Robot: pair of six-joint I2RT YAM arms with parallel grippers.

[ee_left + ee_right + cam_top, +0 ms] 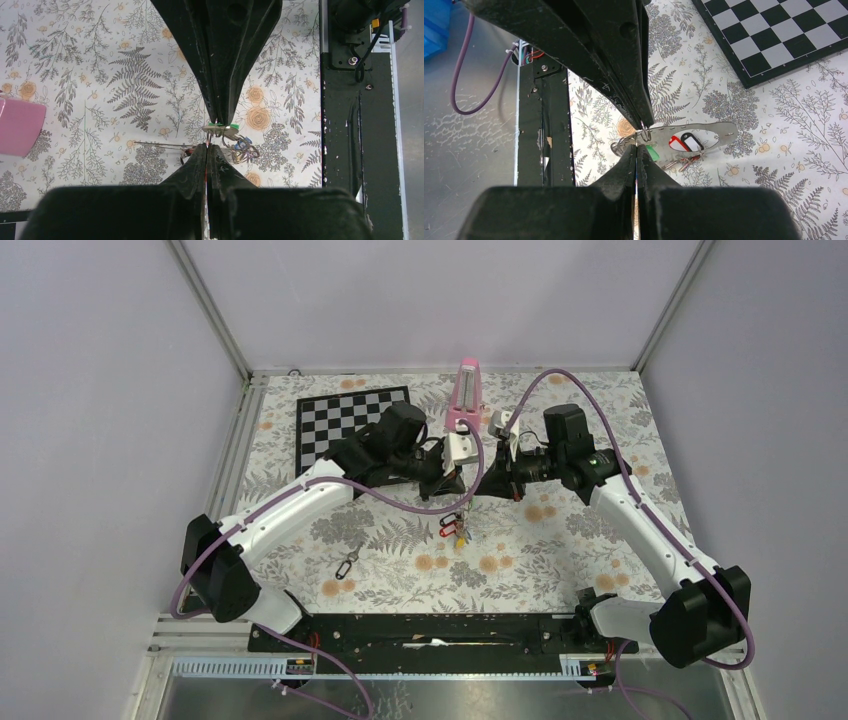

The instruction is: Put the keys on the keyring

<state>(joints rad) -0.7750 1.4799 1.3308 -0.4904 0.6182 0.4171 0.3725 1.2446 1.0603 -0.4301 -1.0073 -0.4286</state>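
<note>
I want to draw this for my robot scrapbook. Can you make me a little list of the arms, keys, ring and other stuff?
left jaws: shut, pinching the keyring
right jaws: shut, seemingly on the green-tagged key
arms: tip to tip, raised over the floral table
hanging under the jaws: red-tagged key, black-tagged key
lying alone: small metal piece, near the left arm
far side: chessboard, pink object

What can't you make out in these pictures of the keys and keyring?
Keyring: too thin to see in the top view.
Keys: bunched and overlapping, count unclear in every view.
What the left gripper and right gripper pinch: hidden by their own fingers, wrist views.
</note>
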